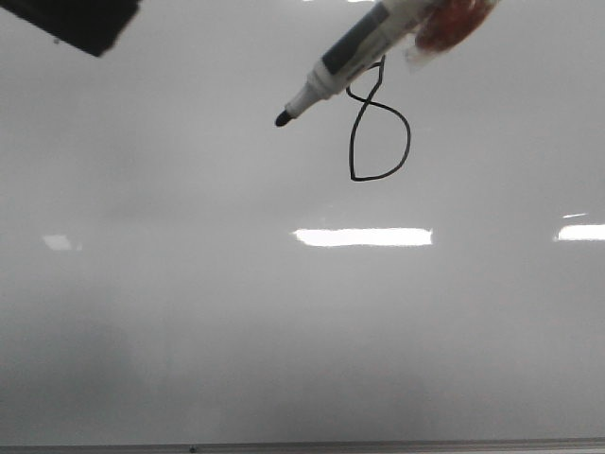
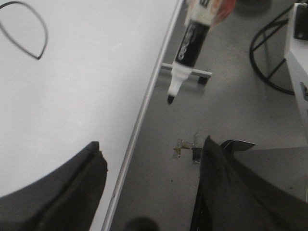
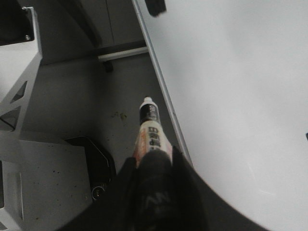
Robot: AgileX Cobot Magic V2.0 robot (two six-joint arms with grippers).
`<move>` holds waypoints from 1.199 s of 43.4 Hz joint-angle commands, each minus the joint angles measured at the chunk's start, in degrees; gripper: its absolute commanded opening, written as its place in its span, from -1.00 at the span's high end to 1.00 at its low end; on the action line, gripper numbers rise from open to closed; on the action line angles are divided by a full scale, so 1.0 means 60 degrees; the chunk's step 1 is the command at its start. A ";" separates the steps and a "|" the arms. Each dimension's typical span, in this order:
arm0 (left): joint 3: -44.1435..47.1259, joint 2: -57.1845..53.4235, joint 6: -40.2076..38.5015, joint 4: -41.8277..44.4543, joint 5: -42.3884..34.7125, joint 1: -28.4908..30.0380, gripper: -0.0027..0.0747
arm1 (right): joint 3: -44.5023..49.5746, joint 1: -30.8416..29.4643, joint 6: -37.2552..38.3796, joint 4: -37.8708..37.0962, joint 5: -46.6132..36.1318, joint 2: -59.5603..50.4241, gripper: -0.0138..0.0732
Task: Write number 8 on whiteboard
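The whiteboard [image 1: 189,312] fills the front view, pale and glossy. The number 8 [image 1: 379,128] is drawn on it in thin black line, with a small upper loop and a larger lower loop. Part of the number 8's lower loop [image 2: 26,29] also shows in the left wrist view. My right gripper [image 3: 153,161] is shut on a black-and-white marker [image 3: 150,127]. The marker [image 1: 345,59] slants down from the upper right, and its tip [image 1: 282,118] hangs left of the figure, off the line. My left gripper [image 2: 151,161] is open and holds nothing. It sits over the board's metal edge strip [image 2: 144,110].
Bright light reflections [image 1: 362,236] lie on the board. Beyond the board's edge [image 3: 163,91] is grey floor with a metal frame [image 3: 19,91], a black cable loop [image 2: 269,57] and a white unit [image 2: 298,53]. The left gripper [image 1: 80,24] shows dark at the front view's top left.
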 commanded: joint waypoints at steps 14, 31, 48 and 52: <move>-0.1230 0.1635 0.0424 -0.0603 -0.1368 -0.1897 -0.15 | -0.0224 0.0055 -0.0223 0.0687 -0.0242 -0.0160 0.91; -0.1257 0.1766 0.0674 -0.0563 -0.1477 -0.2051 0.23 | -0.0224 0.0055 -0.0223 0.0687 -0.0084 -0.0160 0.91; -0.1276 0.1766 0.0674 -0.0563 -0.1374 -0.2051 0.67 | -0.0224 0.0055 -0.0223 0.0687 0.0137 -0.0160 0.81; -0.1276 0.1766 0.0674 -0.0545 -0.1353 -0.2051 0.74 | -0.0224 0.0055 -0.0215 0.0687 0.0268 -0.0160 0.37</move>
